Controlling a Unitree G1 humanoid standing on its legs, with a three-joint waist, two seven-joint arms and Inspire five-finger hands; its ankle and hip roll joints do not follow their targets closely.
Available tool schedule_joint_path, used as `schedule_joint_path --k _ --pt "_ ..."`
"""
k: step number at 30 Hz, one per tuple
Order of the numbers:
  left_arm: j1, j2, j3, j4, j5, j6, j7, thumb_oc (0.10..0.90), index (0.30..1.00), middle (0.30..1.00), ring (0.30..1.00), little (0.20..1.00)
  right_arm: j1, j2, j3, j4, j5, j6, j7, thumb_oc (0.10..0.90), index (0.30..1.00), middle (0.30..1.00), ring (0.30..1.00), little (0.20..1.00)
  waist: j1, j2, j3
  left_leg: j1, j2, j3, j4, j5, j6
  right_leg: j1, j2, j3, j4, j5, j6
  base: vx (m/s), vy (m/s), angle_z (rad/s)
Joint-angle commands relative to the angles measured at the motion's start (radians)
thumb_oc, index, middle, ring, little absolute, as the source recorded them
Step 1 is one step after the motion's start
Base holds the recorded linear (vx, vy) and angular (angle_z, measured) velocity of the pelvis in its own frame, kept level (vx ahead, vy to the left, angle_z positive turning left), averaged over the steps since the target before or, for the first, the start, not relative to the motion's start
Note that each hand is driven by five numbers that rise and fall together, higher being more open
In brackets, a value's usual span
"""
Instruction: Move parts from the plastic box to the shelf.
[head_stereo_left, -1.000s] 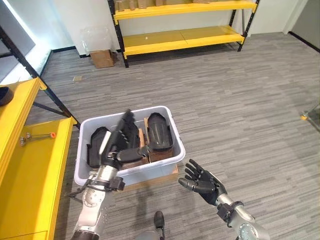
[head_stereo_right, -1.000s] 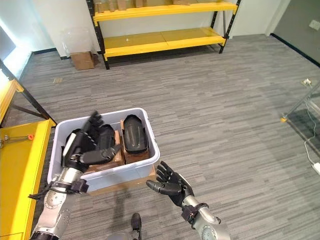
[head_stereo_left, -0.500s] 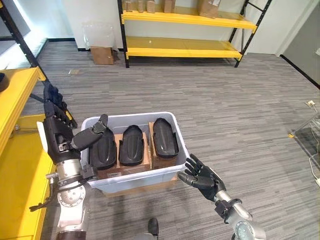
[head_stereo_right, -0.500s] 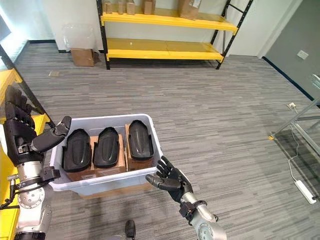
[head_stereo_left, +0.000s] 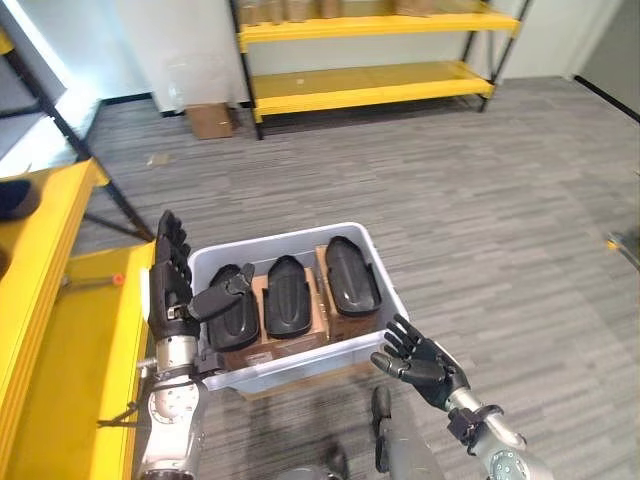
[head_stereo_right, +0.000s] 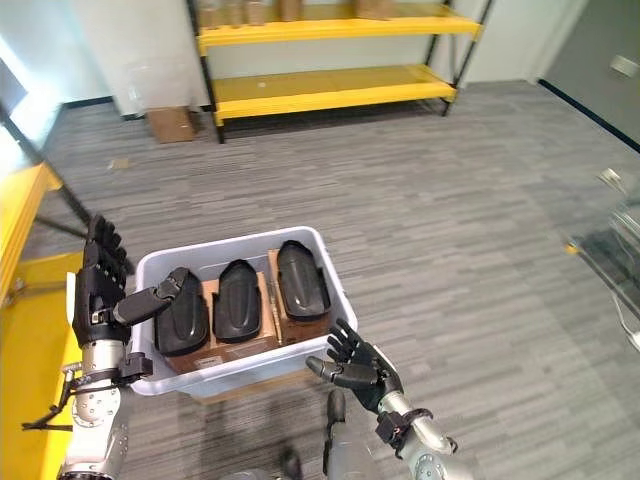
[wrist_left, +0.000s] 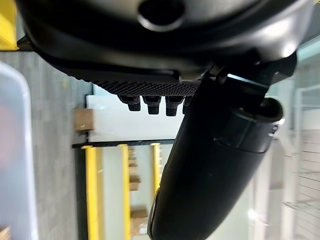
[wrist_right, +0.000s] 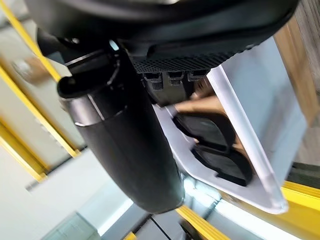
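Observation:
A pale plastic box (head_stereo_left: 384, 265) sits on the floor and holds three black moulded parts (head_stereo_left: 287, 295) side by side on brown cardboard. My left hand (head_stereo_left: 172, 285) is raised at the box's left rim, fingers straight up and open, thumb reaching over the leftmost part (head_stereo_right: 183, 312). My right hand (head_stereo_left: 425, 362) hovers open and empty just off the box's near right corner. The right wrist view shows the box wall (wrist_right: 250, 130) and two of the parts (wrist_right: 215, 145). A yellow shelf (head_stereo_left: 85, 330) runs along my left side.
Another yellow shelf rack (head_stereo_left: 370, 85) stands at the far wall with boxes on its upper level. A small cardboard box (head_stereo_left: 209, 120) lies on the floor beside it. Grey plank floor stretches wide to the right of the plastic box.
The camera has shifted. My left hand has moved from over the box to its left rim. The right hand stays open by the near right corner.

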Motion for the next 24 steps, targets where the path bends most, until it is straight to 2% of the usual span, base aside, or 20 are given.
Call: schedule_joint_path --k 1,7,14,17,20,23,24 --pt "-0.077 0.085 0.005 -0.151 -0.019 -0.067 -0.022 0.900 1.000 1.000 1.000 1.000 -0.090 0.022 0.004 -0.076 0.011 -0.087 0.039 0.900 1.000 1.000 1.000 1.000 -0.021 0.007 -0.053 0.162 0.075 -0.059 -0.229 -0.002 -0.084 0.084 0.078 -0.048 -0.013 0.049 0.065 0.17 -0.089 -0.10" --pt "-0.055 0.077 0.003 -0.166 -0.029 -0.070 -0.043 0.900 1.000 1.000 1.000 1.000 -0.099 0.015 0.014 -0.071 0.009 -0.086 0.028 0.900 1.000 1.000 1.000 1.000 -0.020 0.005 -0.060 0.174 0.082 -0.037 -0.229 -0.011 -0.080 0.117 0.088 -0.052 -0.006 0.020 0.044 0.14 -0.075 0.03" --pt "-0.038 0.083 0.013 -0.187 -0.048 -0.044 -0.063 0.900 1.000 1.000 1.000 1.000 -0.085 0.012 0.006 -0.079 0.008 -0.073 0.016 0.900 1.000 1.000 1.000 1.000 -0.028 0.001 -0.053 0.175 0.106 -0.006 -0.229 -0.007 -0.093 0.138 0.087 -0.048 -0.044 0.033 0.045 0.11 -0.083 -0.02" --pt "-0.019 0.082 0.017 -0.194 -0.058 -0.041 -0.076 0.900 1.000 1.000 1.000 1.000 -0.069 0.007 -0.008 -0.089 0.003 -0.109 -0.013 0.900 1.000 1.000 1.000 1.000 -0.033 0.002 -0.057 0.173 0.111 0.009 -0.229 -0.005 -0.100 0.157 0.087 -0.046 -0.076 0.039 0.042 0.09 -0.070 0.02" --pt "-0.006 0.082 0.020 -0.196 -0.064 -0.054 -0.077 0.900 1.000 1.000 1.000 1.000 -0.062 0.001 -0.032 -0.134 0.055 -0.157 -0.025 0.900 1.000 1.000 1.000 1.000 -0.037 0.005 -0.061 0.170 0.116 0.021 -0.229 -0.001 -0.104 0.174 0.090 -0.043 -0.093 0.034 0.036 0.05 -0.047 -0.05" --pt "-0.008 0.086 0.028 -0.197 -0.071 -0.050 -0.076 0.900 1.000 1.000 1.000 1.000 -0.063 -0.011 -0.066 -0.213 0.108 -0.206 -0.036 0.900 1.000 1.000 1.000 1.000 -0.044 0.008 -0.064 0.170 0.119 0.032 -0.229 0.001 -0.105 0.183 0.092 -0.039 -0.097 0.029 0.034 0.05 -0.037 -0.06" --pt "-0.013 0.090 0.035 -0.197 -0.071 -0.040 -0.078 0.900 1.000 1.000 1.000 1.000 -0.073 -0.018 -0.104 -0.300 0.155 -0.215 -0.055 0.900 1.000 1.000 1.000 1.000 -0.051 0.011 -0.064 0.173 0.123 0.042 -0.229 0.000 -0.105 0.184 0.091 -0.039 -0.095 0.026 0.034 0.07 -0.055 -0.12"
